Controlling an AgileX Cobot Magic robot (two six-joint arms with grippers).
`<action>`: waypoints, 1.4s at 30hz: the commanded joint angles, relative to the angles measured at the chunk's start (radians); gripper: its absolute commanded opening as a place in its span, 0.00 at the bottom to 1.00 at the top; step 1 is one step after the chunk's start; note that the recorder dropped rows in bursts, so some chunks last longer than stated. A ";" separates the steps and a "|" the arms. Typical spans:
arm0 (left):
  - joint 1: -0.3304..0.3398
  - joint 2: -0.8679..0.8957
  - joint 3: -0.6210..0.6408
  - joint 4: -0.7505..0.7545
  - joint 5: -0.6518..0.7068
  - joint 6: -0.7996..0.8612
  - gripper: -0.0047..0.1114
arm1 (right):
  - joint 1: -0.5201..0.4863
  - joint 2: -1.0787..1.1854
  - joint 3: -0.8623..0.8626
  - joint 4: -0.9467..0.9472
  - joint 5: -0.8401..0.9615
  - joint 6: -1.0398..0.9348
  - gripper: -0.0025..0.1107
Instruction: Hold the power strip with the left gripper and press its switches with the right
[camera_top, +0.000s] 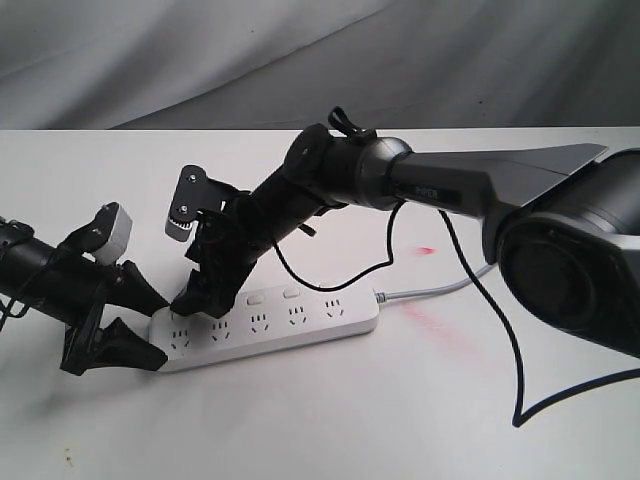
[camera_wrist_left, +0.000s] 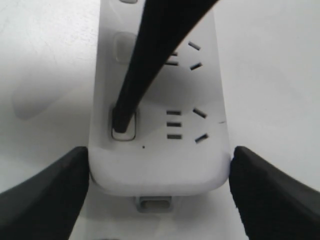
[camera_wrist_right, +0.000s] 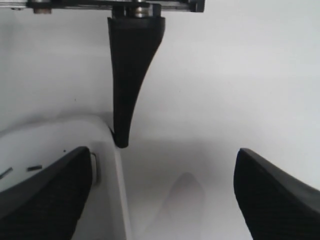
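On the white table, the left gripper is clamping the power strip at the end away from its cord. Its two wedge fingers are pressing in on either long side. The right gripper, spread wide and carrying nothing, is bearing one fingertip down on the end switch, the first in the row.

The pressing step looks to be only starting, since the other switches toward the cord are sitting clear of the finger. The next move, as I judge it, calls for lifting that finger clear, shifting along to the neighbouring button and coming down squarely on it, not on the socket holes beside it. The strip is lying flat, a long white bar with rounded corners, its grey cord trailing off under the right arm.
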 joint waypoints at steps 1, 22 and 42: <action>-0.007 0.005 0.001 0.022 0.001 0.006 0.52 | 0.021 0.034 0.012 -0.134 -0.015 -0.012 0.66; -0.007 0.005 0.001 0.022 0.001 0.006 0.52 | -0.092 -0.130 0.017 0.007 0.143 -0.050 0.66; -0.007 0.005 0.001 0.022 0.001 0.006 0.52 | -0.055 -0.036 0.017 0.003 0.078 -0.078 0.66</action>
